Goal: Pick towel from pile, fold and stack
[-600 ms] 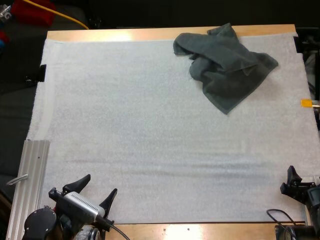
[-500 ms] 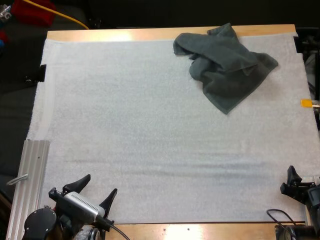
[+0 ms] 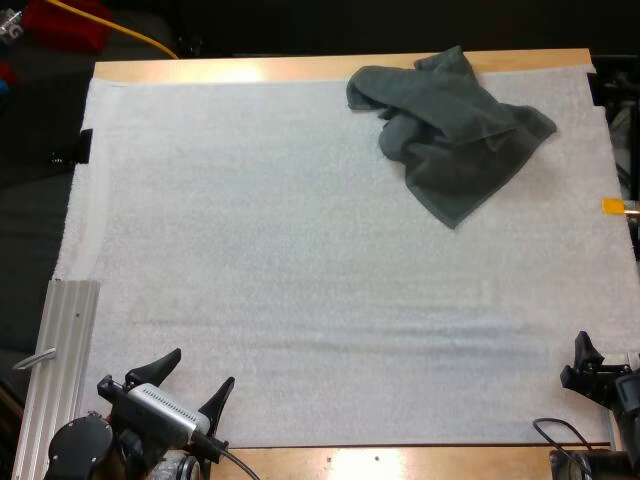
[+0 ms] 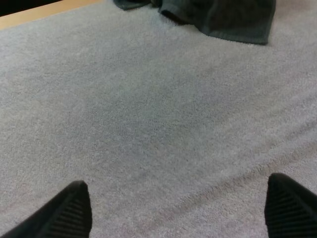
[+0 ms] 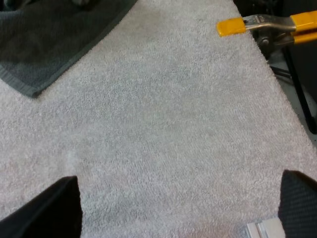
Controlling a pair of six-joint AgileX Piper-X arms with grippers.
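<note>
Both high over the mat (image 3: 300,250), jaws apart: left gripper (image 3: 202,366), right gripper (image 5: 179,177).

High view looks down; wrist views skim mat (image 3: 300,260) toward towel (image 3: 452,132).

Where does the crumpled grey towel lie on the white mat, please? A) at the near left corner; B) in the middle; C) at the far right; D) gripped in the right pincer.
C: the towel lies at the far right of the mat, apart from the left pincer and the right pincer, both open at the near edge.
</note>
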